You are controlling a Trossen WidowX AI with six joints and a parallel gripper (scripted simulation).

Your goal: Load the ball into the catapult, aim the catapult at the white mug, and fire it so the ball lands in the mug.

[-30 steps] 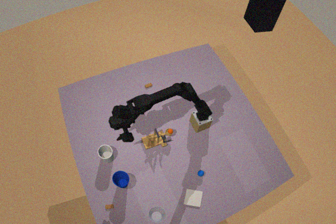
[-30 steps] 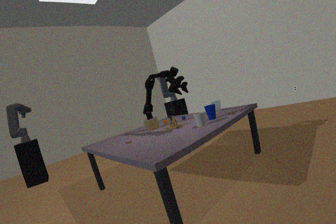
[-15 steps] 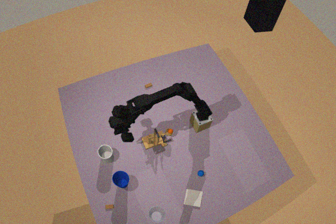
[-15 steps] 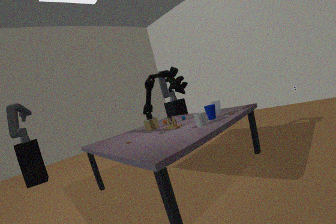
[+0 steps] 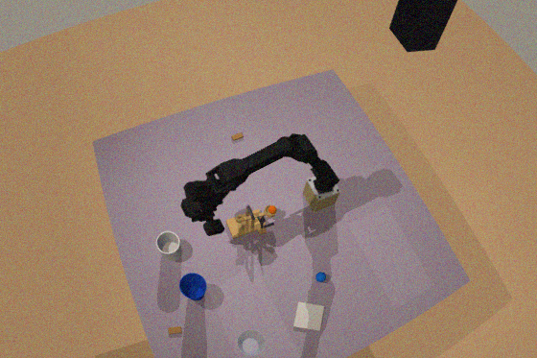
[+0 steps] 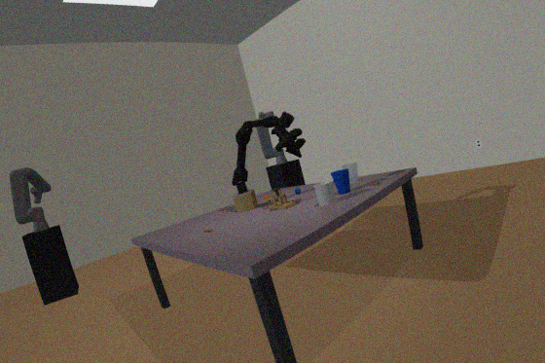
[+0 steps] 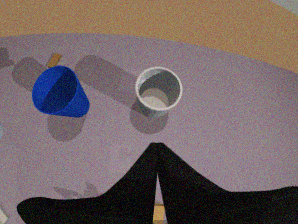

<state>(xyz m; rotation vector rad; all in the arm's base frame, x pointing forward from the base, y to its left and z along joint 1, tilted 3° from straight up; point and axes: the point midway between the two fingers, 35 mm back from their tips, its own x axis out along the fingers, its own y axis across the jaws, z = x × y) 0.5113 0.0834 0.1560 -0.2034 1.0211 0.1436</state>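
The orange ball point(image 5: 271, 209) point(image 6: 267, 197) sits in the cup at the arm end of the wooden catapult point(image 5: 236, 228) point(image 6: 281, 206), on the side away from the mug. A bit of the catapult point(image 7: 159, 212) shows between the fingers in the wrist view, well below them. The white mug point(image 5: 168, 243) point(image 6: 323, 194) point(image 7: 159, 102) stands upright beyond the catapult's other end, left of it in the top view. My gripper point(image 5: 214, 229) point(image 6: 299, 155) point(image 7: 156, 148) is shut and empty, high above the table between mug and catapult.
A blue cup point(image 5: 193, 286) point(image 6: 342, 182) point(image 7: 57, 92) stands near the mug, and a clear glass point(image 5: 250, 344) point(image 6: 352, 171) farther along. A blue ball point(image 5: 320, 276) point(image 6: 298, 191), a white pad point(image 5: 309, 316) and small orange blocks point(image 5: 237, 136) point(image 5: 175, 330) lie around. A wooden block point(image 5: 320, 199) point(image 6: 245, 200) is at my arm's base.
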